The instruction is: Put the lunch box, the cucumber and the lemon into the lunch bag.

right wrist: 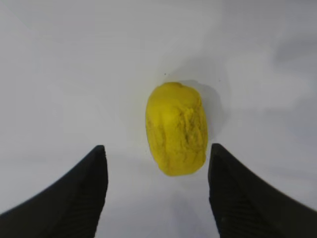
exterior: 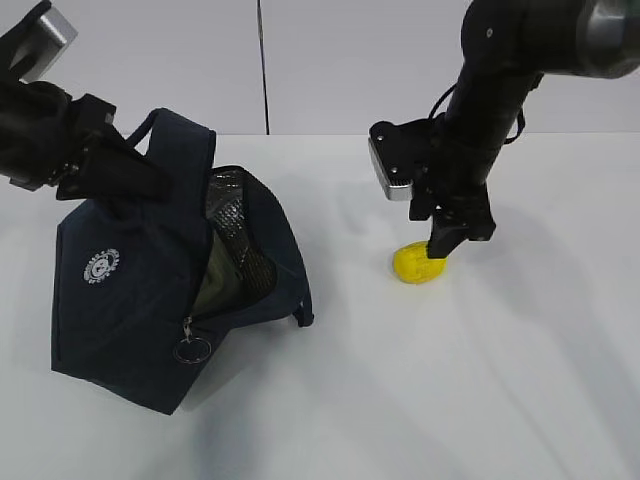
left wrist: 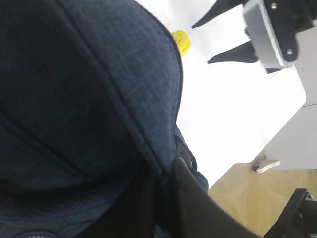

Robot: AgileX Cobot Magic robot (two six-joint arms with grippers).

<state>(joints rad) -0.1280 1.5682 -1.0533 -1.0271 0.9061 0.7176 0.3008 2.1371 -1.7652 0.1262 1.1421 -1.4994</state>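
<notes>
Now: lemon on the tabletop between open fingers, bag held up at left

Starting at the left of the exterior view, the left hand is pinched shut on the top fabric of the lunch bag, near one of its loop handles. The dark navy bag sits tilted on the white tabletop, its zipped mouth gaping toward the right so the silver lining shows. A round white logo marks its left face, and a ring pull hangs at the lower front. In the left wrist view the navy fabric fills most of the frame.

Moving right, well apart from the bag, the lemon lies on the tabletop. It is a small bright yellow oval. In the right wrist view its long axis runs up and down the frame, parallel to the fingers.

Directly above it, the right hand points down with its fingers spread wide. In the right wrist view the two dark fingertips stand on either side of the lemon's near end, neither touching it.
</notes>
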